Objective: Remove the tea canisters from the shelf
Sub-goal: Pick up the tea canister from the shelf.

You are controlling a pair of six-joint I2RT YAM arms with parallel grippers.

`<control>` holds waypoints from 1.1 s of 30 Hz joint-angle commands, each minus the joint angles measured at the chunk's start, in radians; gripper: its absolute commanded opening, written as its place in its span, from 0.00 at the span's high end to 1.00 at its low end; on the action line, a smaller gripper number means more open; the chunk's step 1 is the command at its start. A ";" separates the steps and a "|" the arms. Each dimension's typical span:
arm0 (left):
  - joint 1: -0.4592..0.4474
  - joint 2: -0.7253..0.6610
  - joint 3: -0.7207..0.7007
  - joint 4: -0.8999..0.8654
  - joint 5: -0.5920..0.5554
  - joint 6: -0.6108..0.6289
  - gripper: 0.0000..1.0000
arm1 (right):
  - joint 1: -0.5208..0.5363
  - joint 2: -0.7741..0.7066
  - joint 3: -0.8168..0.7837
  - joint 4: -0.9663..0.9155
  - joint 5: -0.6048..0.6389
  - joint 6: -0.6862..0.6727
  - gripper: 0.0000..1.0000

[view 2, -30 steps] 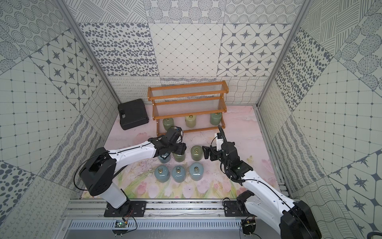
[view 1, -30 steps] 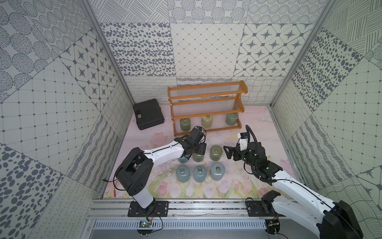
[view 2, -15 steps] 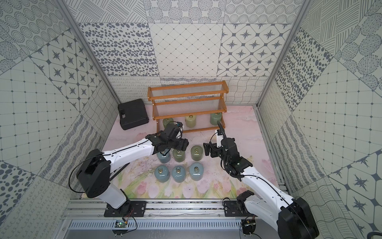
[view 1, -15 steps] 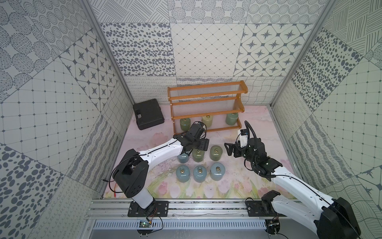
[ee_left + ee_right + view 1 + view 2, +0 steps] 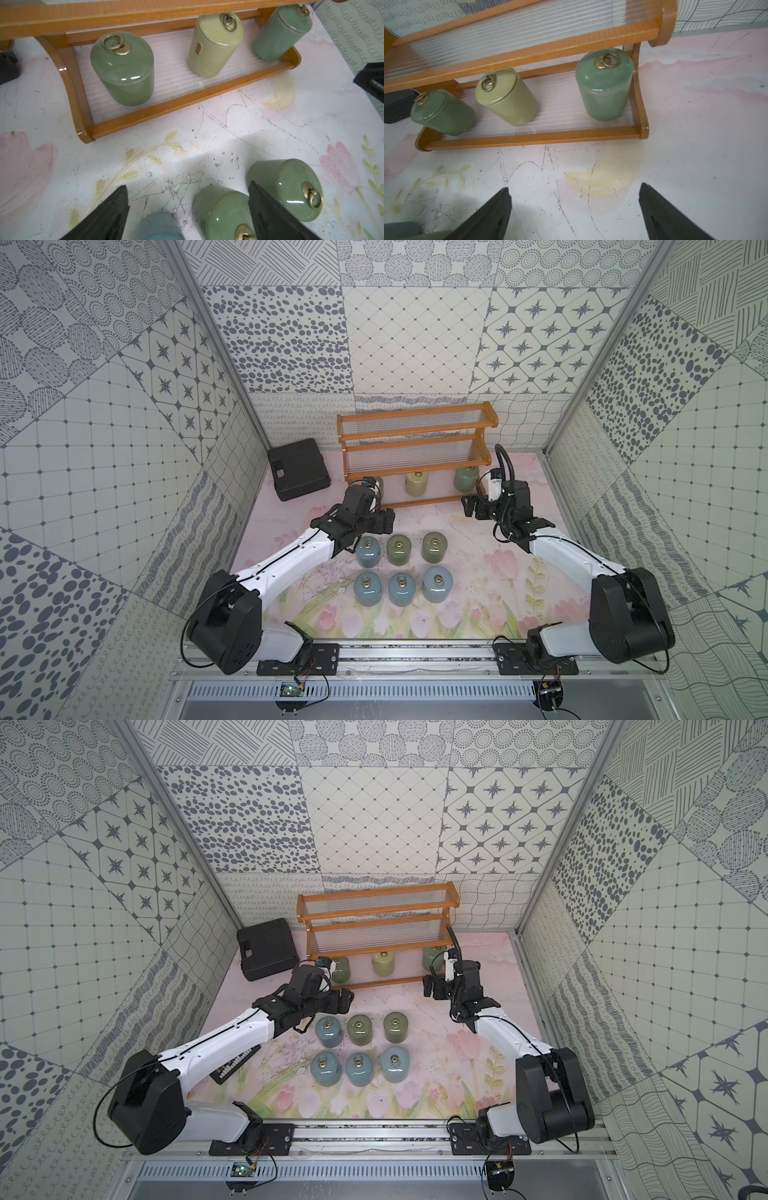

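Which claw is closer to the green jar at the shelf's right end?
Right. The right gripper sits just before that canister; the left gripper is near the opposite end of the shelf.

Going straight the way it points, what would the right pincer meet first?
The open right pincer would probably meet the shelf front rail, by the closest green canister, unless its tilt reaches bare tabletop first; depth unclear.

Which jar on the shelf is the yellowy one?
The middle jar on the bottom level of the shelf. It is pale yellow-green, while one end jar and the other end jar are darker green.
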 commanded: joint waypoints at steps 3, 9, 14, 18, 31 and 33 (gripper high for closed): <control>0.043 -0.081 -0.103 0.121 -0.025 -0.009 0.05 | -0.040 0.143 0.120 0.091 -0.026 -0.047 0.00; 0.051 -0.161 -0.203 0.193 -0.056 -0.018 0.04 | -0.073 0.271 0.218 0.140 -0.063 -0.072 0.00; 0.056 -0.211 -0.253 0.212 -0.079 -0.016 0.03 | -0.077 0.359 0.303 0.141 -0.091 -0.104 0.00; 0.055 -0.234 -0.286 0.223 -0.087 -0.023 0.02 | -0.077 0.419 0.367 0.122 -0.098 -0.114 0.00; 0.057 -0.265 -0.333 0.254 -0.096 -0.023 0.01 | -0.077 0.524 0.520 0.036 -0.050 -0.142 0.00; 0.057 -0.263 -0.335 0.254 -0.093 -0.025 0.01 | -0.077 0.543 0.555 0.002 -0.049 -0.143 0.00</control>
